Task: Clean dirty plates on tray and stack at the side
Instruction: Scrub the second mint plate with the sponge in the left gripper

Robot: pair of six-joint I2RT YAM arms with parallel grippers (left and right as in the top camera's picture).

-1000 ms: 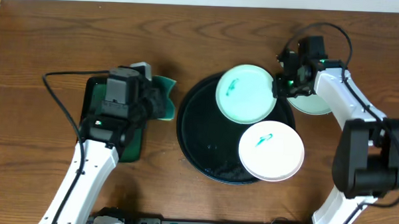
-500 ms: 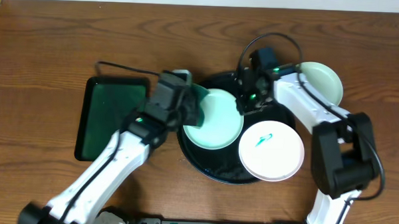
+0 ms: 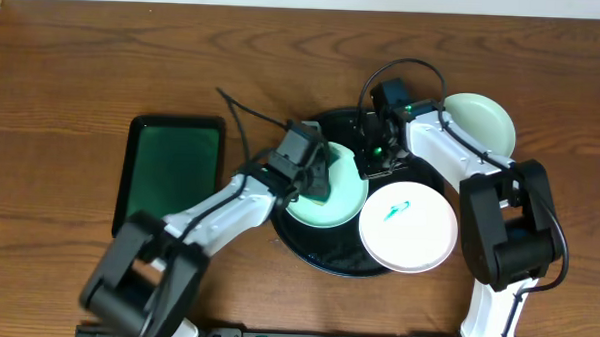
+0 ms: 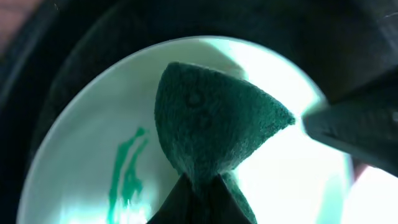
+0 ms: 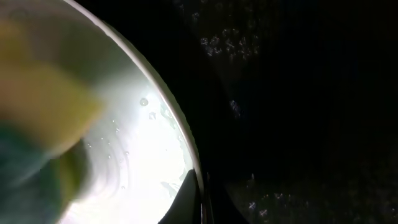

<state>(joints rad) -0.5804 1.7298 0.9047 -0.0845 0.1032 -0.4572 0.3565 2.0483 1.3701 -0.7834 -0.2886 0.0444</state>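
Observation:
The black tray (image 3: 322, 246) holds a mint plate (image 3: 341, 205) and a white plate (image 3: 418, 238) that bears a teal smear. A second mint plate (image 3: 479, 123) lies on the table right of the tray. My left gripper (image 3: 312, 169) is shut on a dark green sponge (image 4: 211, 124), whose tip is over the mint plate (image 4: 81, 180) beside a teal smear (image 4: 127, 168). My right gripper (image 3: 372, 163) is shut on that plate's right rim (image 5: 200, 186), with the black tray (image 5: 298, 93) beside it.
A dark green rectangular tray (image 3: 170, 174) lies on the wooden table at the left. The left arm crosses from the front left to the round tray. The right arm reaches in from the right, past the side plate.
My left gripper carried the sponge from the green tray onto the mint plate. My right gripper kept hold of the mint plate's rim; that plate slid left and nearer.

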